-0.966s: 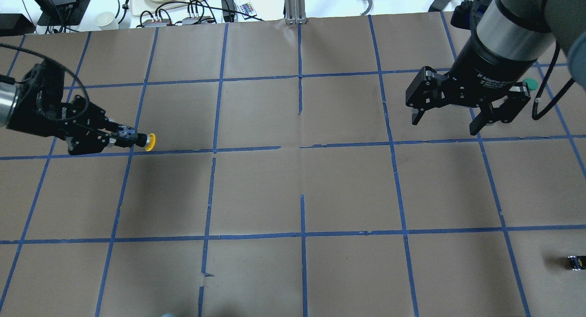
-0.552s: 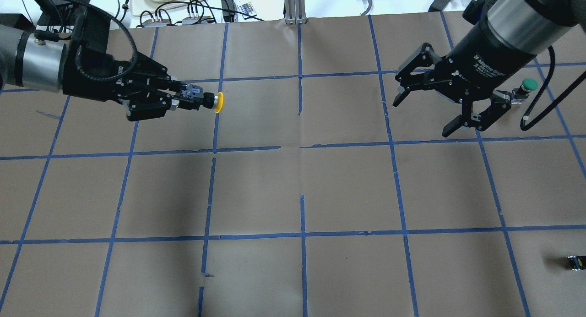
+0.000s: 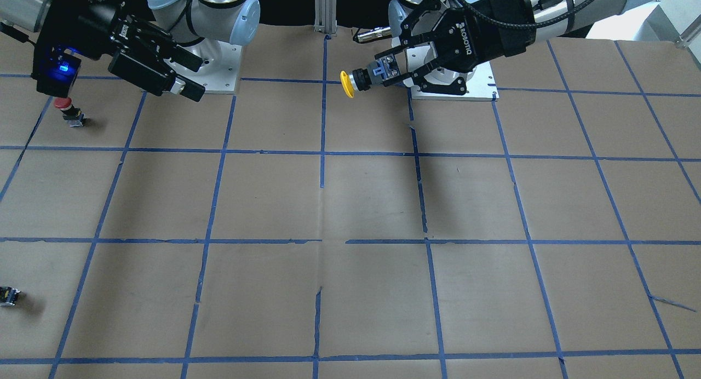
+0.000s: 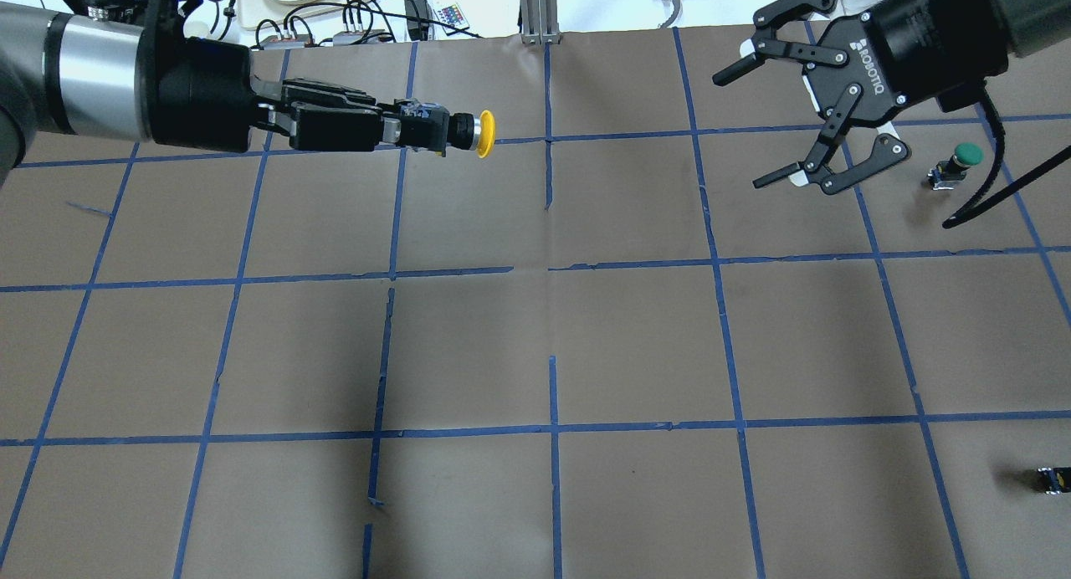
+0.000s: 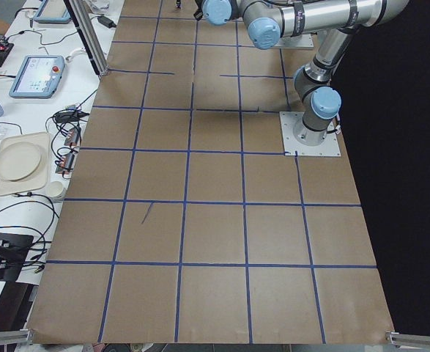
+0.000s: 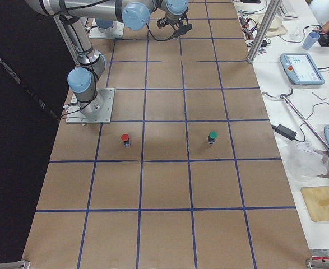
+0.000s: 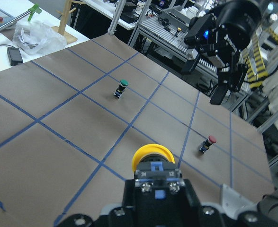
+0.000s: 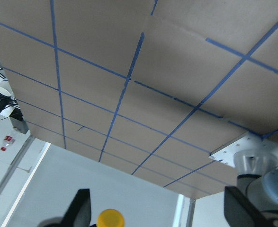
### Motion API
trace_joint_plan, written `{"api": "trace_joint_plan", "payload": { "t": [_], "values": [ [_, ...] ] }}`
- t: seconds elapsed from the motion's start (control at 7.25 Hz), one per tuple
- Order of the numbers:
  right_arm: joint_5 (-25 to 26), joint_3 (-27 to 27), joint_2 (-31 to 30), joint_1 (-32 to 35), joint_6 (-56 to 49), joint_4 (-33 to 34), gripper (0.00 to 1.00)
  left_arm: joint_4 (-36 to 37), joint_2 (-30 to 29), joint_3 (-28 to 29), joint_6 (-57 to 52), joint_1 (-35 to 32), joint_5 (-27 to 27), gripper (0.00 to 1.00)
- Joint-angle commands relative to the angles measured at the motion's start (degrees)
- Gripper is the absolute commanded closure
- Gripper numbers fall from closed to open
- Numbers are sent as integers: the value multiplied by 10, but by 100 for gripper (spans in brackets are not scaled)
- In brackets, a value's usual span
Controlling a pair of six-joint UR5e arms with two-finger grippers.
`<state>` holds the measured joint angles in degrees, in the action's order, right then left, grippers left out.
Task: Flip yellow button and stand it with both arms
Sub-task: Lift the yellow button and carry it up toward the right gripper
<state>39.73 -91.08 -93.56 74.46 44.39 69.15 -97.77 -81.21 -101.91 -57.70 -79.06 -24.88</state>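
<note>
My left gripper [image 4: 403,132] is shut on the black-and-silver body of the yellow button [image 4: 485,133] and holds it level in the air, cap pointing toward the right arm. The front-facing view shows the same grip [image 3: 390,69] with the yellow cap [image 3: 345,84] well above the table. In the left wrist view the cap [image 7: 152,154] sits just past my fingertips. My right gripper [image 4: 745,129] is open and empty, jaws wide, facing the button from several squares away. The right wrist view shows the cap [image 8: 110,219] at its bottom edge.
A green-capped button [image 4: 962,156] stands on the brown paper behind the right gripper. A red-capped button [image 3: 65,106] stands at the near right. Cables and gear [image 4: 360,18] line the far edge.
My left gripper has lifted the yellow button and carried it right and toward the far side. My right gripper has risen, moved to the far edge and turned toward the left arm, still open.
</note>
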Motion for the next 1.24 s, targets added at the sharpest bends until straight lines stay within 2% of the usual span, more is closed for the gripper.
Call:
{"api": "trace_joint_plan", "payload": {
  "t": [0.0,0.14,0.28,0.41,0.83,1.1],
  "values": [
    [-94,5,7,2,104,-5,0,2,14,10,200,-36,32,98],
    [-124,3,6,9,139,-5,0,3,15,10,283,-43,79,98],
    [-144,-2,6,9,147,-9,0,4,9,10,330,-55,96,98],
    [-146,-2,3,23,153,-22,0,11,5,12,391,-61,125,98],
    [-156,1,-12,38,185,-22,1,112,-32,35,533,-92,158,98],
    [-189,1,-23,38,213,-23,1,112,-29,26,537,-100,160,98]
  ]
}}
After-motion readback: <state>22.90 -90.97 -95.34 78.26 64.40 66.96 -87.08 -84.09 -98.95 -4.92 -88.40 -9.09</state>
